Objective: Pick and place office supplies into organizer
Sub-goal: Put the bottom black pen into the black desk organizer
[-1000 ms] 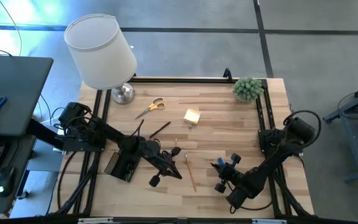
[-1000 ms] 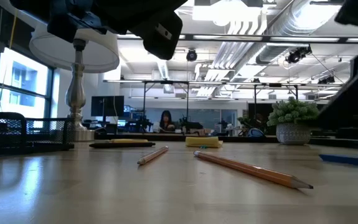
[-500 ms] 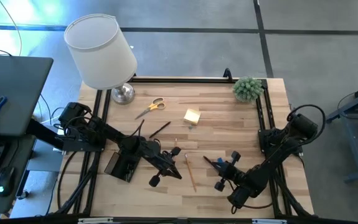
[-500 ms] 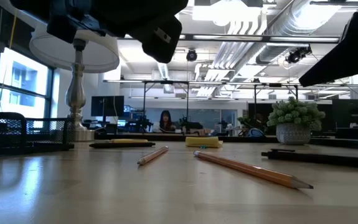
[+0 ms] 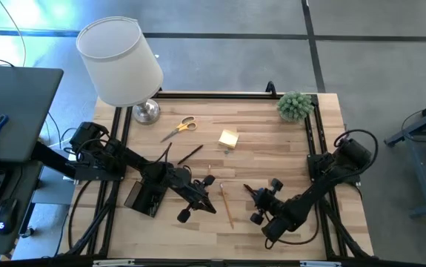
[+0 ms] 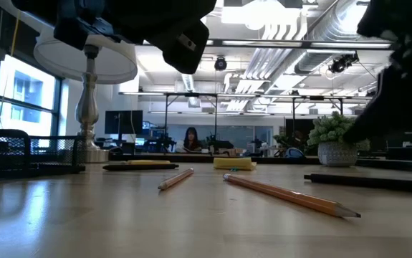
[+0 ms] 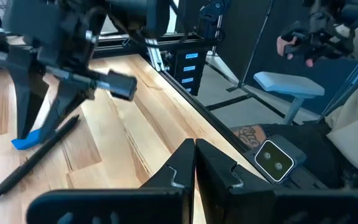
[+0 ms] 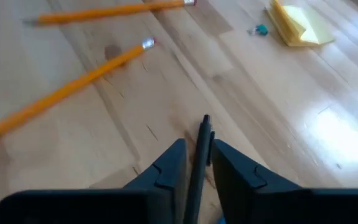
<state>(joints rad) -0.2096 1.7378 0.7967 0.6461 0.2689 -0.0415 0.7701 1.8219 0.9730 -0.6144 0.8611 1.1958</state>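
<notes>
Lying between the right gripper's (image 8: 196, 163) slightly parted fingers, a slim black pen (image 8: 198, 149); left fingers (image 7: 177, 174) closed, empty.

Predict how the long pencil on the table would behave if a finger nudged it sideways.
The pencil looks thin, straight and rigid, so it would probably roll or pivot, not bend. It lies flat on smooth wood, so it likely slides easily. It seems light.
</notes>
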